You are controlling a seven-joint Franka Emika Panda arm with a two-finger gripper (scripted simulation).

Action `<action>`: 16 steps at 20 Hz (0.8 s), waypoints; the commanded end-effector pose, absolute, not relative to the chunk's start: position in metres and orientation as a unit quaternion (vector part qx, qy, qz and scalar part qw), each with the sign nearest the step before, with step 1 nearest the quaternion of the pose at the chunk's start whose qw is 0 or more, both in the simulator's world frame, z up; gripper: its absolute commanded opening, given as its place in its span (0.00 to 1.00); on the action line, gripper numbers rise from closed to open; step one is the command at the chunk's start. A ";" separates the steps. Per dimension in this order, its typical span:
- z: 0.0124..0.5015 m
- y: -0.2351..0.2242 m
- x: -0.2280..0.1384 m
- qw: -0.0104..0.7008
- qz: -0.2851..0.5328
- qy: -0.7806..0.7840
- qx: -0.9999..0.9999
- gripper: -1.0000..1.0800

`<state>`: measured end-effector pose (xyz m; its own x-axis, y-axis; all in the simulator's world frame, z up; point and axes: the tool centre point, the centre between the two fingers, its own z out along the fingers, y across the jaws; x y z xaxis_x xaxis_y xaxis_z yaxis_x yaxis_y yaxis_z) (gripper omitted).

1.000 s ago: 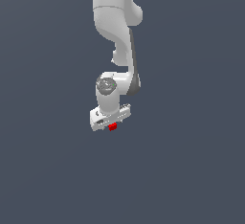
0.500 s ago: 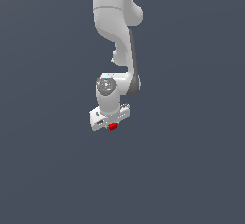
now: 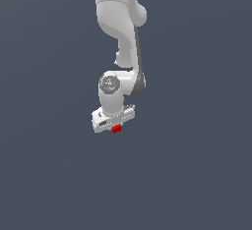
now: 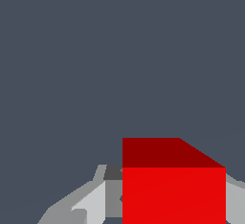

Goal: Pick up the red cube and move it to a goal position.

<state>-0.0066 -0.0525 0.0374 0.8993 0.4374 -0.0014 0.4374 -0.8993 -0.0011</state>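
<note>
The red cube point(image 3: 116, 129) is a tiny bright red block showing just under the white hand of the arm in the exterior view. My gripper point(image 3: 116, 129) is shut on it, and only the upper part of the cube is hidden by the hand. In the wrist view the red cube point(image 4: 173, 189) looms large, pressed between the grey fingers point(image 4: 88, 204), with one finger on each side of it. The cube hangs in the air, apart from the floor.
A plain dark grey-blue floor point(image 3: 197, 175) fills both views. The white arm point(image 3: 120, 22) comes down from the exterior view's top. No goal marker shows.
The gripper with the cube has risen slightly and drifted a little toward the exterior view's right. The grip on the cube is unchanged.
</note>
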 end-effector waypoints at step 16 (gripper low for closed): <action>0.200 -0.021 0.011 0.000 0.000 -0.225 -0.974 0.00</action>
<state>0.0099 -0.0245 0.1821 0.8986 0.4388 0.0000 0.4388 -0.8986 0.0000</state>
